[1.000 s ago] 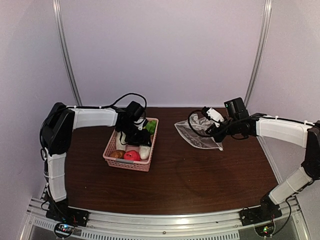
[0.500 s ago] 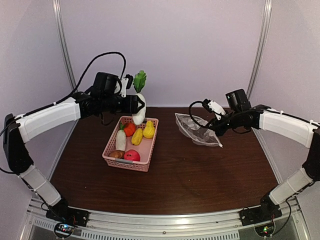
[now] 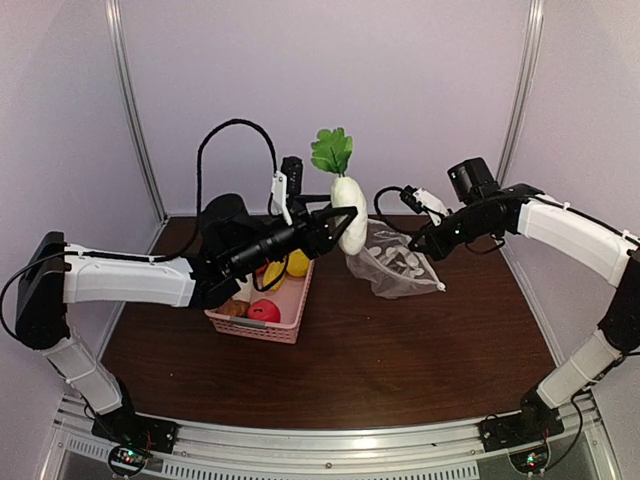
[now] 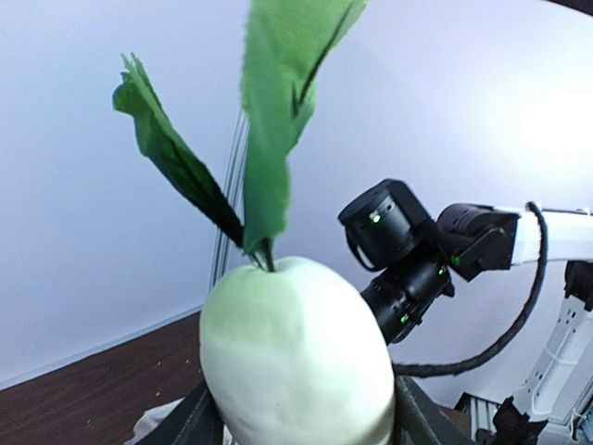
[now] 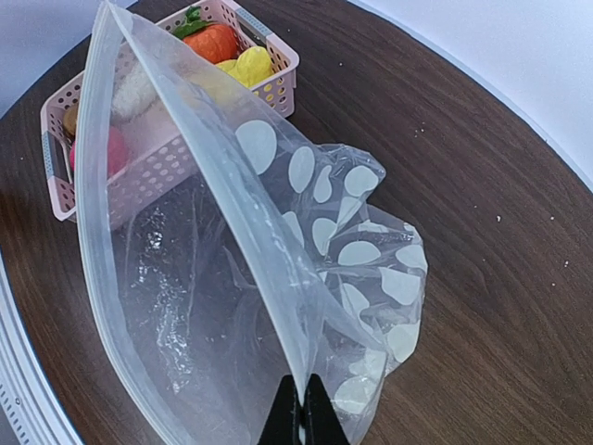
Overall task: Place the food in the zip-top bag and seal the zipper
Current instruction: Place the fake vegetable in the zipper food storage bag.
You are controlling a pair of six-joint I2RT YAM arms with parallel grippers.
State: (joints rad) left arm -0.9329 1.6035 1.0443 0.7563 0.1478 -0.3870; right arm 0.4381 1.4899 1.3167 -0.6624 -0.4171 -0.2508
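My left gripper is shut on a white toy radish with green leaves, held upright in the air just left of the zip-top bag. In the left wrist view the radish fills the space between both fingers. My right gripper is shut on the bag's white zipper strip and holds that edge up, so the dotted bag gapes open toward the left. More food, orange, yellow and red, lies in the pink basket.
The pink lattice basket stands left of the bag on the brown table. White walls and metal posts close in the back. The right arm's black cable loops above the bag.
My left arm has lifted the radish out of the basket and swung it right, up to the bag. My right gripper has raised the bag's edge, and the bag now stands open.
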